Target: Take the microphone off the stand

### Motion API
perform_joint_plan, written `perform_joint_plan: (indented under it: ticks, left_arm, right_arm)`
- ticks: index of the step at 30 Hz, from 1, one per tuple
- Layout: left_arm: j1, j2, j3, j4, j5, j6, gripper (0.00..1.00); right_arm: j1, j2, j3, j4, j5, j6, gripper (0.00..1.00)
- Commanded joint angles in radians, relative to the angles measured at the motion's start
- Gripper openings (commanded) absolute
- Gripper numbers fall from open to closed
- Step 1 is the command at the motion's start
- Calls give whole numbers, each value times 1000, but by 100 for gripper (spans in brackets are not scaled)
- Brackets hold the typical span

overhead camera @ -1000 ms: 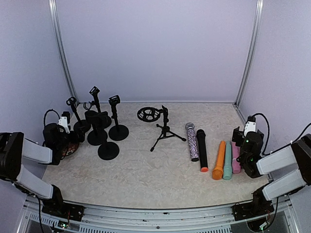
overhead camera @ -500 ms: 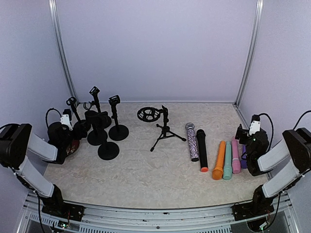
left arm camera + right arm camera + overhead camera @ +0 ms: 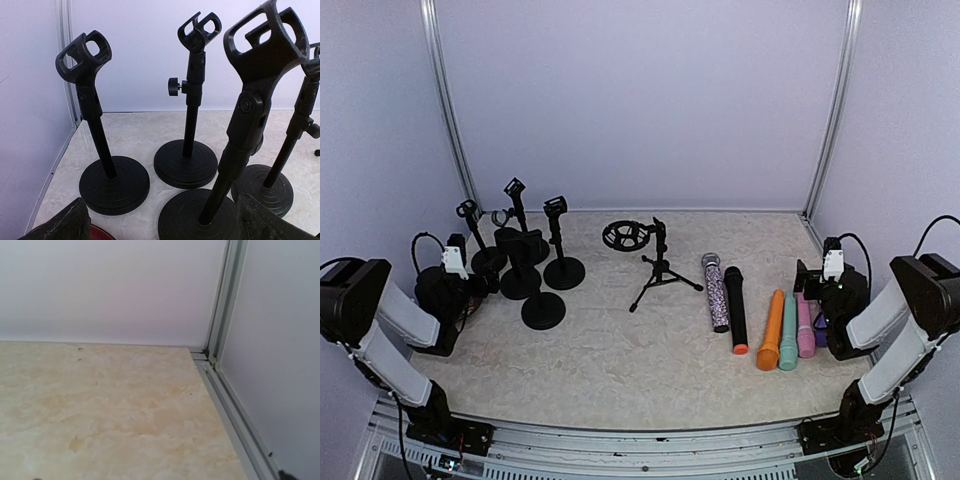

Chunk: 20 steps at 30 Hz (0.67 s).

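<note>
Microphones (image 3: 770,330) lie flat in a row by the right edge of the table (image 3: 620,360) — black stands (image 3: 542,290) crowd its left edge — and the left gripper (image 3: 468,287) and right gripper (image 3: 817,280) both have fingers wide apart.

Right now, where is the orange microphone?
In the top view the orange microphone lies flat, right of centre, between the black microphone and the green microphone.

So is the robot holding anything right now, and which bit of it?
No, nothing. Both sets of jaws stand open and empty, and the microphones lie on the table.
</note>
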Motion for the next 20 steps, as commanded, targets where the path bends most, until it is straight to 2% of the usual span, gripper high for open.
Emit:
perform_joint_plan:
  ticks: [1, 20]
  left_arm:
    - [9, 9, 18, 26, 19, -7, 99]
    - [7, 10, 21, 20, 12, -5, 99]
  right_arm:
    - [-13, 3, 9, 37, -10, 5, 100]
    - [-13, 2, 10, 33, -13, 5, 100]
